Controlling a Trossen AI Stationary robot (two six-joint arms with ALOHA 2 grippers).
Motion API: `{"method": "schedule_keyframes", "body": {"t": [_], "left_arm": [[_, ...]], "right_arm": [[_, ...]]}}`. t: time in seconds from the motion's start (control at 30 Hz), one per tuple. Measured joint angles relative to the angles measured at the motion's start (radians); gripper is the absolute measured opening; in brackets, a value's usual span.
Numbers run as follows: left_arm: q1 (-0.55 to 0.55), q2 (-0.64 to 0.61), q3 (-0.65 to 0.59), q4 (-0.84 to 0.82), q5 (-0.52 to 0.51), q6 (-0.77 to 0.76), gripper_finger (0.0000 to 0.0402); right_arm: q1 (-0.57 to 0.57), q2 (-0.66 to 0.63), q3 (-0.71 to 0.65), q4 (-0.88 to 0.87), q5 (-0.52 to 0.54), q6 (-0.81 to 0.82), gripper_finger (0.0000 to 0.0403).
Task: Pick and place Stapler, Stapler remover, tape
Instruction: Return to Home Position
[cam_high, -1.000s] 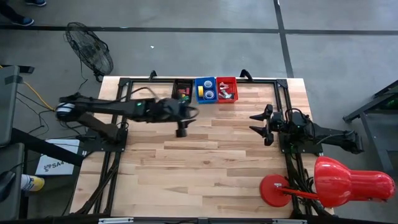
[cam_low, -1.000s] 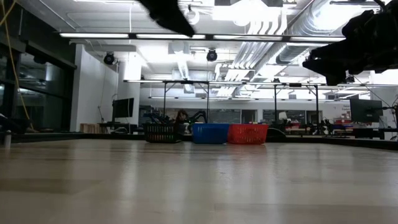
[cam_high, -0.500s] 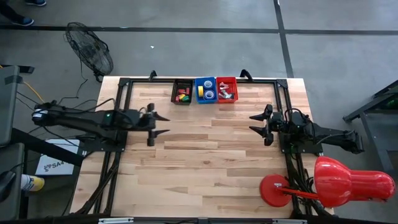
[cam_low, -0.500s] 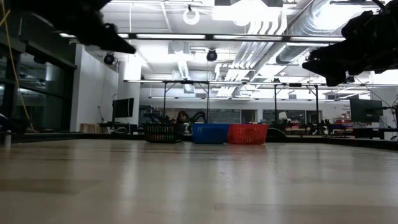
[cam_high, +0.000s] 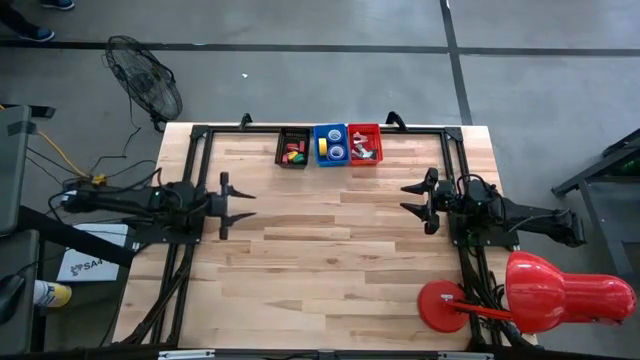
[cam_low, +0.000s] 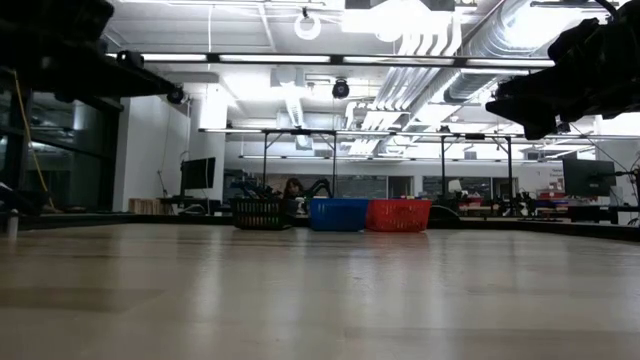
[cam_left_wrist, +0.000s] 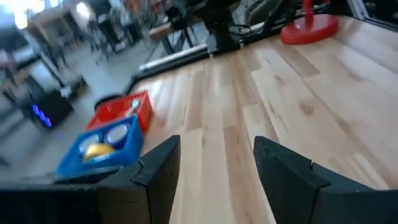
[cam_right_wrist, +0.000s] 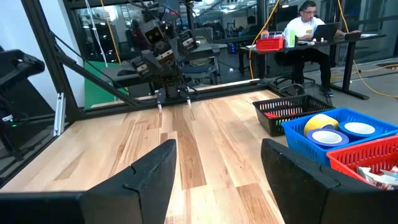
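The left dark six-joint arm (cam_high: 140, 200) is a slim black chain of tubular links, with thin black cables arching loosely off its back. Its left two-finger gripper (cam_high: 240, 204) is black too, branching into a wide fork. Seen from its wrist, the fingers (cam_left_wrist: 155, 174) are matte black angular plates with bevelled, faceted edges and flat inner faces. The right dark six-joint arm (cam_high: 520, 218) is the same black, thicker at its blocky joints, with cable loops bunched over the wrist. Its right two-finger gripper (cam_high: 408, 198) carries matching matte black, wedge-shaped fingers (cam_right_wrist: 152, 171).
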Motion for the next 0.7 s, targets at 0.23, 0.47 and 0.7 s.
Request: {"method": "schedule_keyframes", "body": {"t": [0.23,0.47,0.7], "left_arm": [[0.002,-0.162,-0.084,0.001,0.031,0.191,0.0199],[0.003,-0.266,-0.159,0.051,0.027,0.219,0.0199],[0.003,-0.266,-0.197,0.141,0.075,0.287,0.0199]], "right_arm": [[0.000,0.000,0.000,0.000,0.000,0.000,0.0227],[0.000,0.000,0.000,0.002,0.000,0.000,0.0227],[0.000,0.000,0.000,0.002,0.000,0.000,0.0227]]}}
